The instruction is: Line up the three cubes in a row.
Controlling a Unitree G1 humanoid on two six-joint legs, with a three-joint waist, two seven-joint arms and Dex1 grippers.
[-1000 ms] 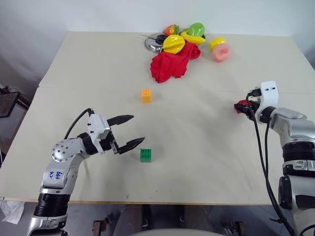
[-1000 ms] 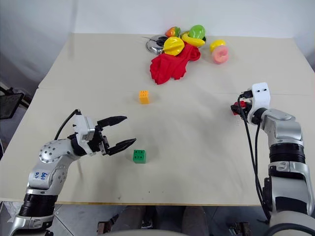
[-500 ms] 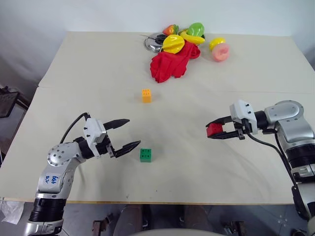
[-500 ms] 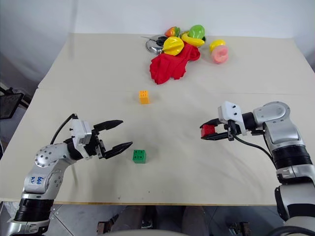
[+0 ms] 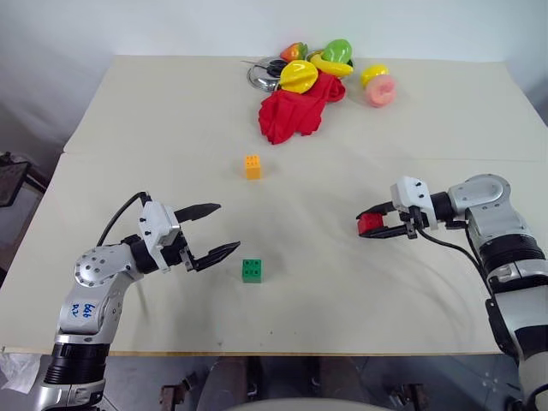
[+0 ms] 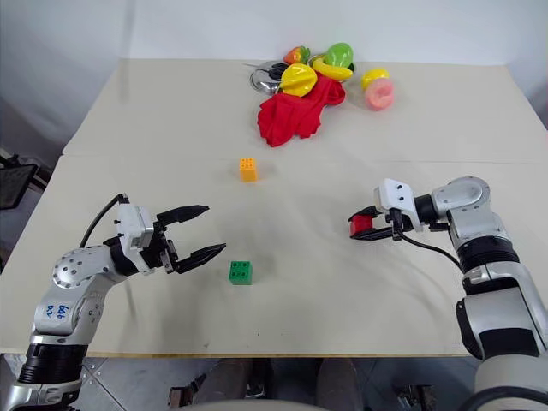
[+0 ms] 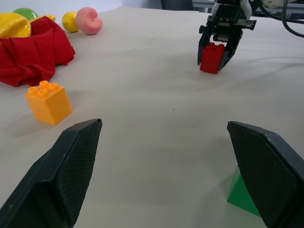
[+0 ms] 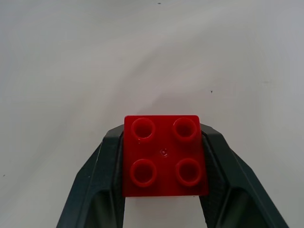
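— Red cube (image 8: 165, 155) first: where is it?

— Between the two fingers of my right gripper (image 5: 377, 223), studs up and square to the pads, on the right of the table (image 5: 154, 103), low over the surface. From the left wrist view its base looks on or just off the table — I cannot tell which. The fingers press both its side faces, so I judge the grip sound.

— And the other two?

— The green cube (image 5: 253, 271) sits near the front edge, just right of my left gripper (image 5: 213, 229), whose fingers stand wide apart with nothing in them. The orange-yellow cube (image 5: 253, 166) lies farther back, almost straight behind the green one, well apart from it.

— So how would you place the red one well?

— Green and orange already suggest a line running near to far. I'd set the red one on that line, faces parallel to theirs, flat on its base before the fingers part, and part them slowly so a pad doesn't drag a corner round.

— Room enough?

— Plenty. The middle of the table is bare between red and the others. The red cloth (image 5: 291, 116) and toy fruits (image 5: 301, 75) crowd only the far edge; the left gripper beside the green cube is the one thing to steer clear of.
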